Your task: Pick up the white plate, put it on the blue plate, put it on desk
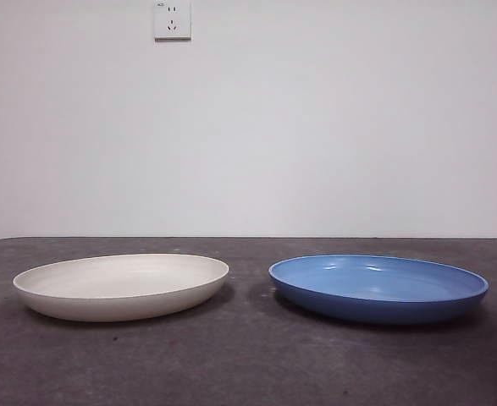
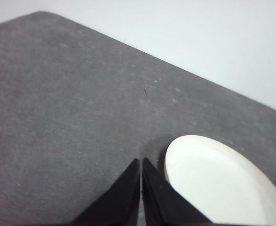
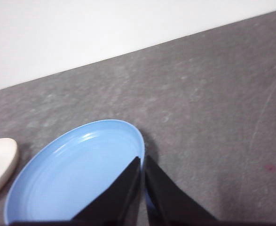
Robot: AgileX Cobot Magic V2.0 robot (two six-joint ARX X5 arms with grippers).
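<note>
The white plate (image 1: 121,285) sits on the desk (image 1: 248,364) at the left. The blue plate (image 1: 378,288) sits at the right, a small gap apart from it. Both plates are empty. No arm shows in the front view. In the left wrist view my left gripper (image 2: 141,162) is shut and empty, above the desk (image 2: 72,117) just beside the white plate's (image 2: 217,183) rim. In the right wrist view my right gripper (image 3: 142,160) is shut and empty, above the blue plate's (image 3: 76,174) rim. An edge of the white plate (image 3: 0,162) shows there too.
A white wall with a power socket (image 1: 172,19) stands behind the desk. The desk's far edge meets the wall behind the plates.
</note>
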